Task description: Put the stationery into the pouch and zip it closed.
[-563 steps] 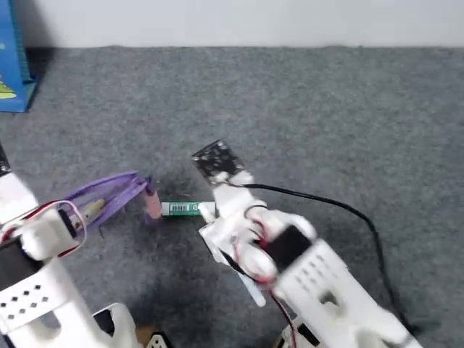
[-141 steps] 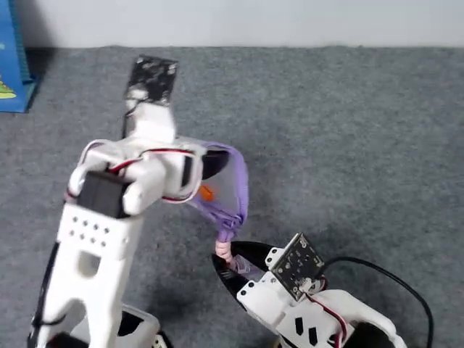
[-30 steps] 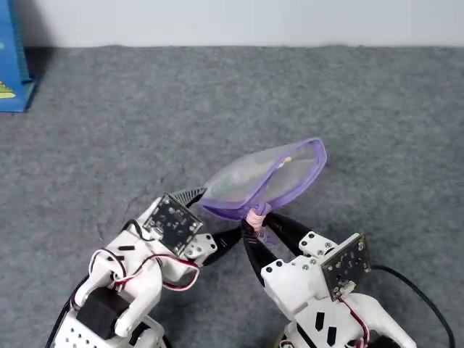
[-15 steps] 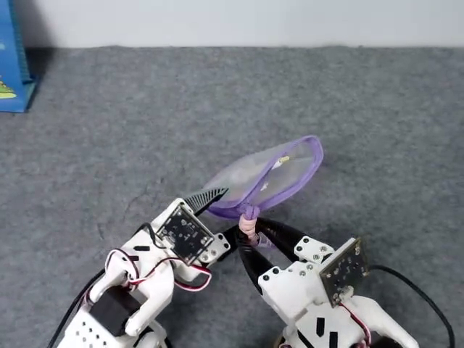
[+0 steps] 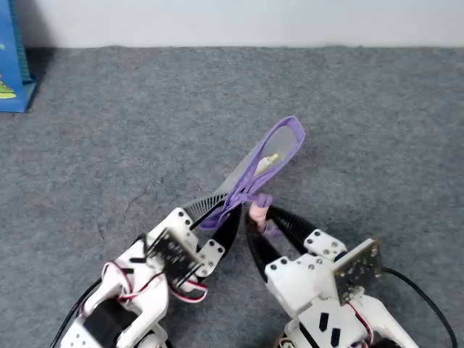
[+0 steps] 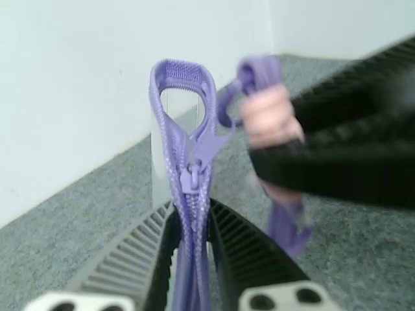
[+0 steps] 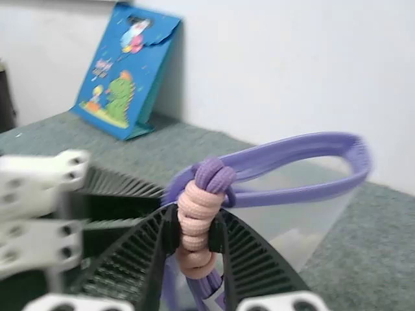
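Left fingers (image 6: 139, 256) pinch pouch (image 6: 189, 170) zip edge; right fingers (image 7: 253, 259) pinch pink pull (image 7: 194, 217) (contents indistinct).

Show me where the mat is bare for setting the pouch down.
Bare grey mat runs between the pouch and the back wall, and left toward the blue bag. The right side is free, bar a black cable. Crowded up front: the left end effector grips the pouch, the right end effector its pink cord.
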Action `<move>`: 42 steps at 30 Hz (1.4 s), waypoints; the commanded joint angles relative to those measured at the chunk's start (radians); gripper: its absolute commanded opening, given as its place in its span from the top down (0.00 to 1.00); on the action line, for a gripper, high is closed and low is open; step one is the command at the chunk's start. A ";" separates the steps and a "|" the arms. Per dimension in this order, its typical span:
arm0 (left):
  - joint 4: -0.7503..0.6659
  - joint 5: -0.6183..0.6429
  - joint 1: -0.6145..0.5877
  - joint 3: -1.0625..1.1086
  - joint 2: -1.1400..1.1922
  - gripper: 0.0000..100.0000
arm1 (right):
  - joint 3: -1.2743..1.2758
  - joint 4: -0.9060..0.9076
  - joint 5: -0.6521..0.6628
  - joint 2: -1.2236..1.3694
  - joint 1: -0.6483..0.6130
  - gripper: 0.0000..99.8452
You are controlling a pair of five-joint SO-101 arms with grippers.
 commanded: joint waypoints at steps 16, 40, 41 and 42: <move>0.227 0.038 -0.003 0.027 -0.130 0.99 | 0.184 -0.383 0.009 0.012 0.228 0.99; 0.333 0.038 -0.003 -0.012 -0.132 0.99 | 0.321 -0.722 0.138 0.237 0.506 0.99; 0.356 0.038 -0.003 -0.035 -0.132 0.99 | 0.311 -0.739 0.138 0.275 0.515 0.99; 0.382 0.038 -0.003 -0.058 -0.132 0.99 | 0.304 -0.753 0.135 0.311 0.524 0.99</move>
